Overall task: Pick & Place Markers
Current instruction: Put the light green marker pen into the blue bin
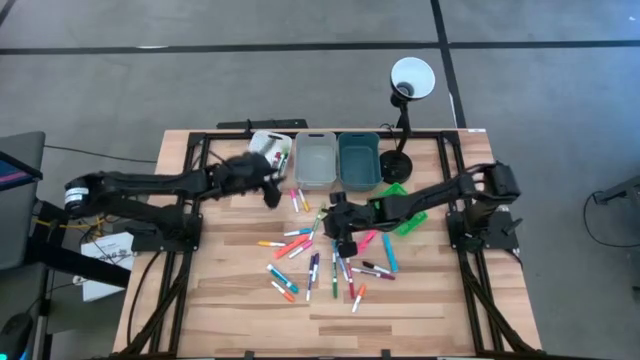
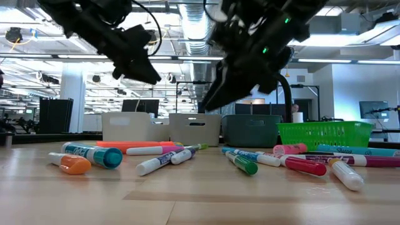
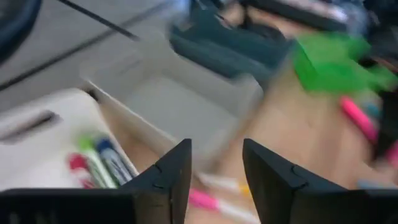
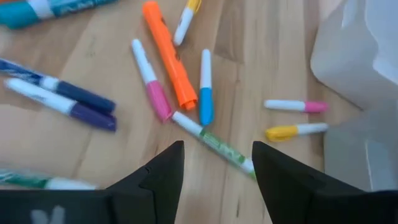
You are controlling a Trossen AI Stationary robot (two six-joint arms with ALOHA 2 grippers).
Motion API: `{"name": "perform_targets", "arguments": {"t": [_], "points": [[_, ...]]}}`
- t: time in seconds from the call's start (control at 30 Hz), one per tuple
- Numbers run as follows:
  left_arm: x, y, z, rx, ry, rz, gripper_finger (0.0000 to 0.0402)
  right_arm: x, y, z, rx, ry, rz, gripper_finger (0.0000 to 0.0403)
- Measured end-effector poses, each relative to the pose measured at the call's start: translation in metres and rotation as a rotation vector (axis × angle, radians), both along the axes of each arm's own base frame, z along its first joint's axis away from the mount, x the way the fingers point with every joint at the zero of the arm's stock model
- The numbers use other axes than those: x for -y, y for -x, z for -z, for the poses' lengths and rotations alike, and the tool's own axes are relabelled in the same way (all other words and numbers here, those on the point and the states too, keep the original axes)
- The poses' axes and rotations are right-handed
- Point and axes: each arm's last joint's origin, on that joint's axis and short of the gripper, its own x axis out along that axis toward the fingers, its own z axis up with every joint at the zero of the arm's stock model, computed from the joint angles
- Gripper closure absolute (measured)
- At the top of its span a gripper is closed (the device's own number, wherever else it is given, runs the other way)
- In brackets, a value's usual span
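My left pincer (image 1: 272,192) hangs above the surface (image 1: 230,300), just beside the white bin (image 1: 272,147) and near the grey bin (image 1: 314,160). Its fingers (image 3: 174,171) are apart and hold nothing. Three markers lie inside the white bin (image 3: 43,134). My right pincer (image 1: 345,243) hovers over the scattered markers (image 1: 330,262) in the middle of the surface, fingers (image 4: 163,174) wide and empty. Below it I see an orange marker (image 4: 168,53), a pink one and a blue one.
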Motion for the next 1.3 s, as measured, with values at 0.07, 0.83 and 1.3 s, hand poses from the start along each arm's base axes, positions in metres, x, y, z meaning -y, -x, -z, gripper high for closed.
{"name": "perform_targets", "arguments": {"t": [0.07,0.83,1.3], "points": [[0.016,-0.003,0.009,-0.026,0.005,0.069,0.0269,0.000,-0.002,0.007,-0.015,0.015,-0.022,0.0225],[0.065,-0.003,0.032,-0.057,-0.021,0.216,0.0280,0.041,-0.037,0.049,-0.198,0.023,-0.113,0.0238],[0.065,-0.003,0.032,-0.059,-0.022,0.218,0.0280,0.039,-0.030,0.051,-0.271,-0.152,-0.149,0.0388]]}}
